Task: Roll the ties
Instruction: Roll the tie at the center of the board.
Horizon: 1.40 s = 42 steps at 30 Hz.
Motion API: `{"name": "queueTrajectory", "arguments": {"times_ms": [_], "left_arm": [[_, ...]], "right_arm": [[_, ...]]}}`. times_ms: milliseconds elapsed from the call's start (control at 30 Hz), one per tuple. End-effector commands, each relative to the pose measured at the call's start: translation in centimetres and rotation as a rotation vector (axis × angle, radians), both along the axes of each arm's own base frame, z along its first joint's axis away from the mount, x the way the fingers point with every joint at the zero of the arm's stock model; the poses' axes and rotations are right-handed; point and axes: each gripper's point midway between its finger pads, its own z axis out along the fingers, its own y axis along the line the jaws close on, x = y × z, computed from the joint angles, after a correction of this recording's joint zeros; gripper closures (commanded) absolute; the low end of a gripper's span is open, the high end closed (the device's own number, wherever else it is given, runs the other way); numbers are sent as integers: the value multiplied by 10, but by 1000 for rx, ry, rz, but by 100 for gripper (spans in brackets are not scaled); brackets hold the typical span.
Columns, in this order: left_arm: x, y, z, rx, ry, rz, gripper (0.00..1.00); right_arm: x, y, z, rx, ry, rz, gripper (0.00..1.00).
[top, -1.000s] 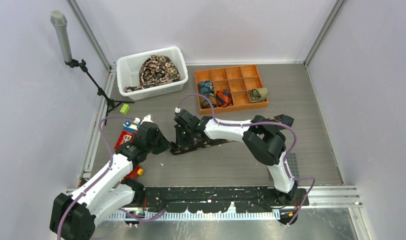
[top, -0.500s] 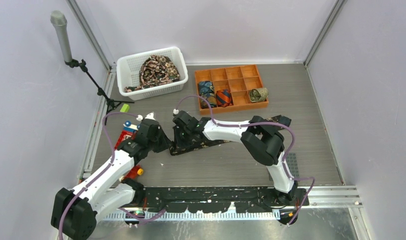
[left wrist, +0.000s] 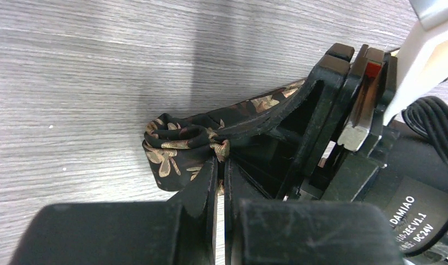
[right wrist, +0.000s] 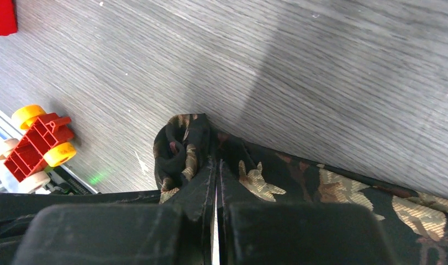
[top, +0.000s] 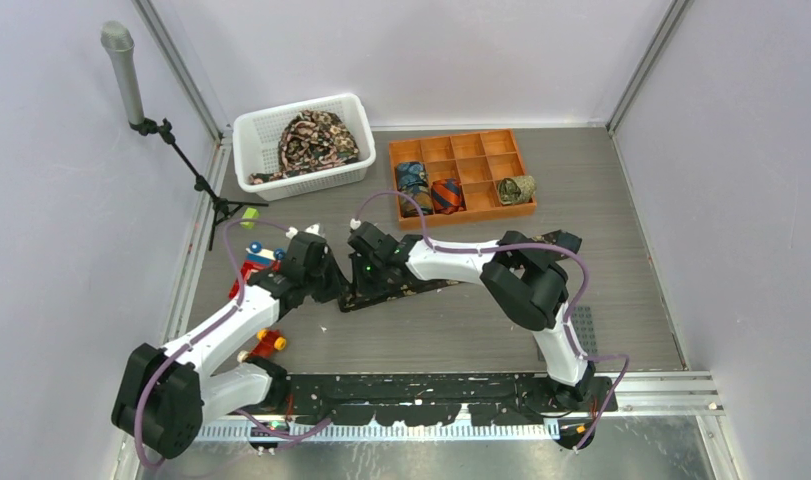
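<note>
Table [top: 621, 300]: grey wood-grain top; the work lies at its middle front.
Tie [top: 426, 286]: black with tan floral print, flat on the table, its left end curled into the start of a roll.
Tie, handling: by my judgement both claws should turn together at one pace. They should hold the coil tight and square to the strip, so the edges stack and no cone forms. The flat tail should be left free to feed.
Tie, lie: long axis runs nearly across the table, left to right, tilted a little away at the right. The coiled end points left; the other end is hidden beneath the right arm [top: 461, 262].
Left claw [left wrist: 220, 161]: narrow, pinched on fabric at the coil's edge.
Right claw [right wrist: 216, 161]: narrow, nipping the coil, close beside the left claw.
Rolled end [right wrist: 180, 146]: a loose, lumpy turn or two; it looks to want tightening before more length is taken up.
</note>
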Motion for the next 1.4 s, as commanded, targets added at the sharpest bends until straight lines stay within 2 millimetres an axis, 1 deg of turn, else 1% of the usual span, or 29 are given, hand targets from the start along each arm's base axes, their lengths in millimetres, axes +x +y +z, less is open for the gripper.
{"name": "queueTrajectory", "arguments": {"times_ms": [0, 133, 333, 567, 733, 933, 1133, 1233, 1367], "left_arm": [[15, -21, 18, -74, -58, -65, 100], [16, -24, 15, -74, -45, -78, 100], [19, -29, 10, -84, -28, -89, 100], [22, -33, 4, -88, -13, -99, 100], [24, -37, 2, -100, -7, -108, 100], [26, -45, -3, -128, 3, -122, 100], [27, -46, -7, -134, 14, -123, 100], [26, -47, -8, -140, 16, -124, 95], [24, -48, -8, -147, 14, -130, 79]], "right_arm": [[3, 19, 31, 103, -35, 11, 95], [6, 15, 34, 102, -42, 2, 95], [9, 3, 49, 78, -78, -14, 95], [20, -27, 62, 11, -131, -58, 95], [25, -40, 69, 7, -148, -82, 95], [26, -47, 68, 0, -148, -86, 95], [25, -46, 65, 3, -140, -79, 95], [25, -46, 65, 2, -143, -75, 95], [26, -47, 66, 3, -146, -74, 93]]}}
